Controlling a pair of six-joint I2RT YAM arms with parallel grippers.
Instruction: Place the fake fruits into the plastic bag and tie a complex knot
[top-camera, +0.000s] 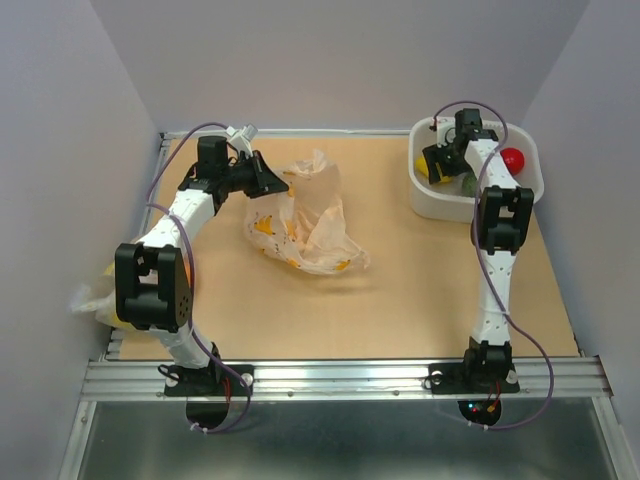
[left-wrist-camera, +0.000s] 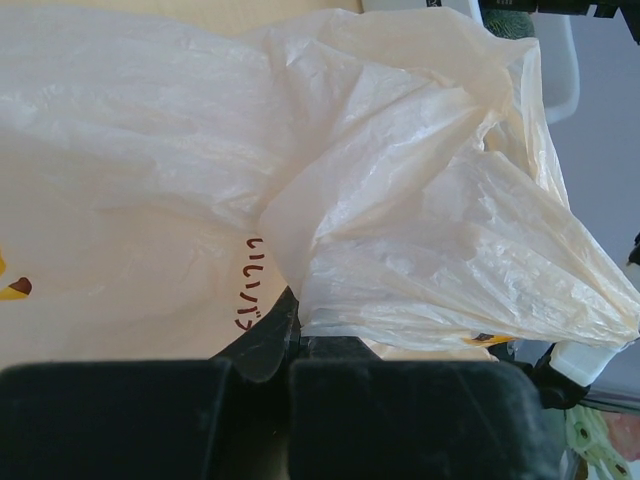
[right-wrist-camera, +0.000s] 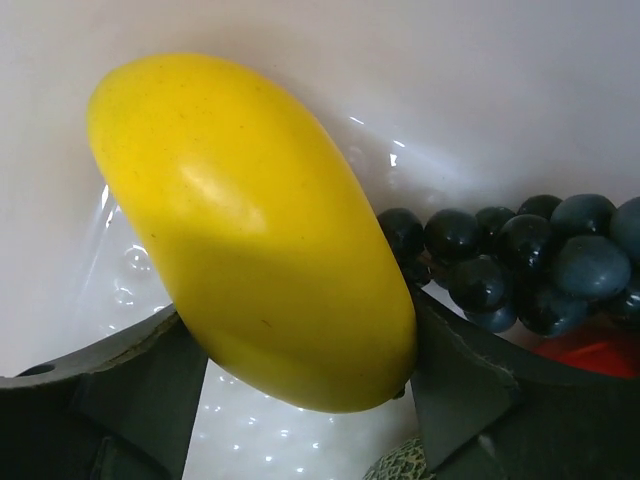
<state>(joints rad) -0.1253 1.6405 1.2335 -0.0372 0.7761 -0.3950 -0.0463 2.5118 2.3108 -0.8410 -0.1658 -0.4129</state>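
Right wrist: tub holds yellow fruit, dark grapes; right hand straddles fruit, grip unclear. Left hand pinches plastic bag.

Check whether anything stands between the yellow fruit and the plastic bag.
The yellow fruit lies in the white tub, between the jaws of the right end effector. Only the tub's wall stands in the way; the fruit must rise over it. Past that, bare table runs to the plastic bag, which the left end effector pinches.

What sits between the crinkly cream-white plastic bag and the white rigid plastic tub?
Nothing: only bare tan tabletop separates the plastic bag from the white tub. This shows in the top external view.
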